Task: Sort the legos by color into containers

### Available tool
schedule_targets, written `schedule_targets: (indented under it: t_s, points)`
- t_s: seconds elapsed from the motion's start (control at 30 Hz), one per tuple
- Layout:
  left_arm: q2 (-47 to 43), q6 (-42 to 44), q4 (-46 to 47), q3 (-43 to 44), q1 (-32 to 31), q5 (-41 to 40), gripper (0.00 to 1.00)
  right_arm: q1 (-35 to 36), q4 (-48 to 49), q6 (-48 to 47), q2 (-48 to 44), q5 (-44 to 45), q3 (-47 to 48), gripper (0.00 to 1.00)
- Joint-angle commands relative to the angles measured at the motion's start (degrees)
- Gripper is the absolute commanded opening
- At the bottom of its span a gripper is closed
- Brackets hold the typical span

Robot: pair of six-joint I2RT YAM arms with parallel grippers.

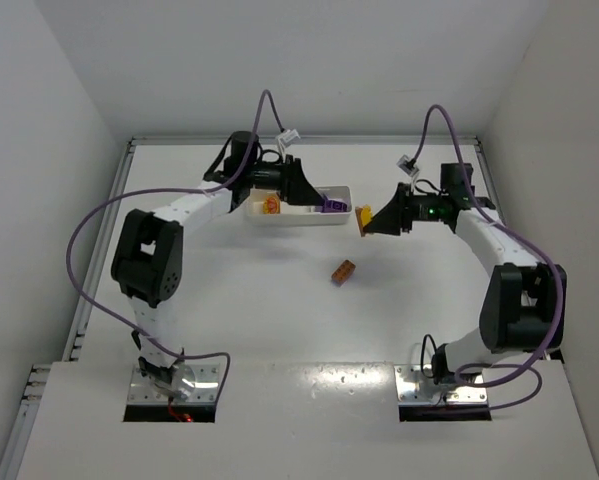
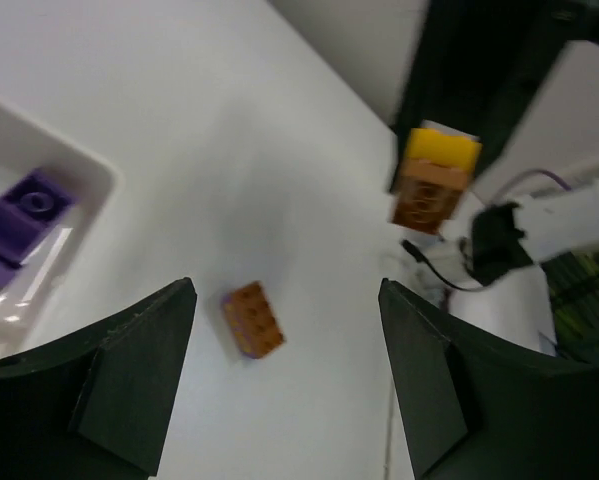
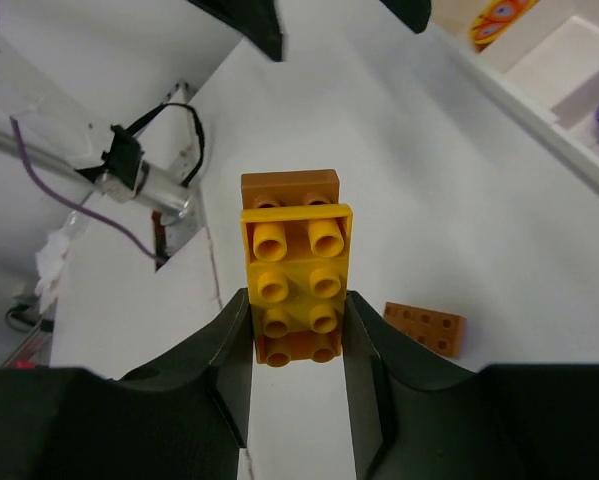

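Jutting lengthwise from the right gripper [image 3: 297,312], yellow-on-orange legos [image 3: 291,250] show studs

Lighting is bright, even and diffuse, coming from overhead. The white table [image 1: 279,330] reads close to overexposed in the top external view. Shadows are soft: a faint one lies under the white tray [image 1: 309,222] and another beside the loose orange brick [image 1: 343,271]. The left wrist view is blurred throughout, and the left gripper fingers [image 2: 129,390] are dark with little detail. The right wrist view shows the yellow-and-orange brick stack [image 3: 294,270] sharp against a soft background.
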Motion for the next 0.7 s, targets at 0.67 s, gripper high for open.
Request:
schedule_targets:
  t_s: [0.67]
  points:
    - [-7.9, -5.2, 10.4, -5.5, -7.3, 10.5, 0.79, 8.1, -1.3, -1.3, 5.9, -7.1, 9.4, 0.12]
